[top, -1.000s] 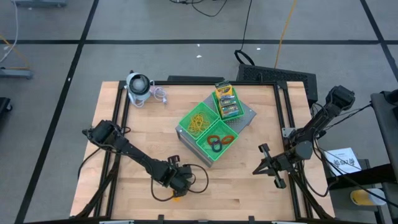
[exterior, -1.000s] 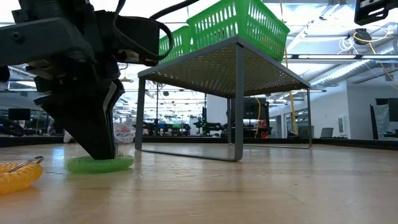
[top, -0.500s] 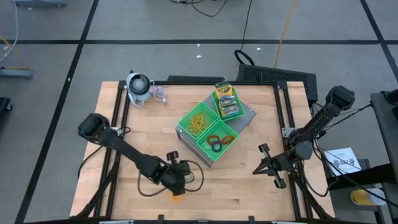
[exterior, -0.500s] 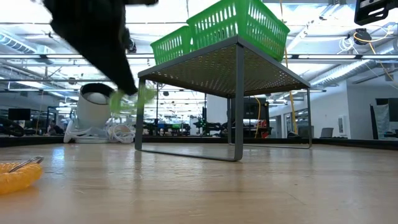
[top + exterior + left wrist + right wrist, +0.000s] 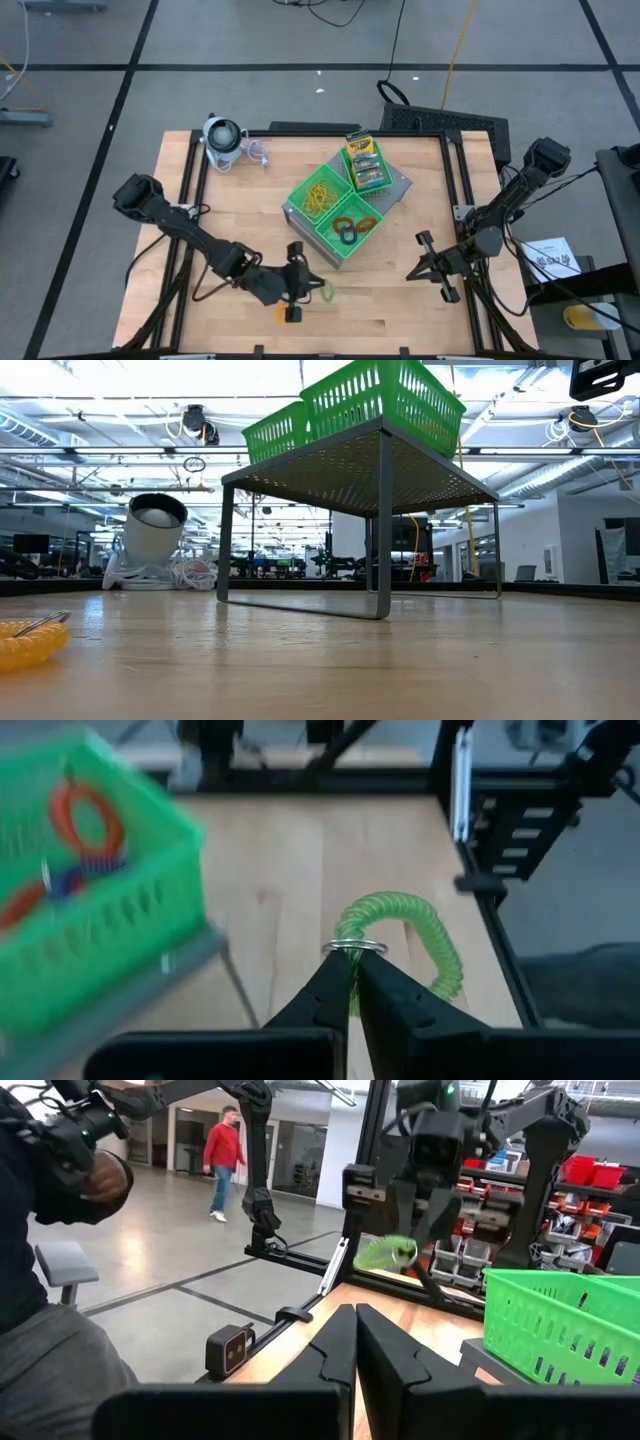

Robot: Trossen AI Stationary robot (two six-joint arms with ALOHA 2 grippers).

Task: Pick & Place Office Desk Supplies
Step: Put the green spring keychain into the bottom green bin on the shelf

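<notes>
Left gripper fingers are pinching the green coil ring above the tabletop; right gripper fingers are sitting closed, empty.

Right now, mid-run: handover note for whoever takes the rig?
Left gripper: shut on a green coil ring, lifted off the table near the front edge, short of the trays.
Right gripper: shut, empty, parked by the table's right edge.
Done: rubber bands in the middle green tray; card boxes in the back tray; red, orange and dark rings in the front tray.
Left: drop the green ring, presumably into the front tray with the other rings; then fetch the orange coil ring, which lies on the table near the front edge.
</notes>
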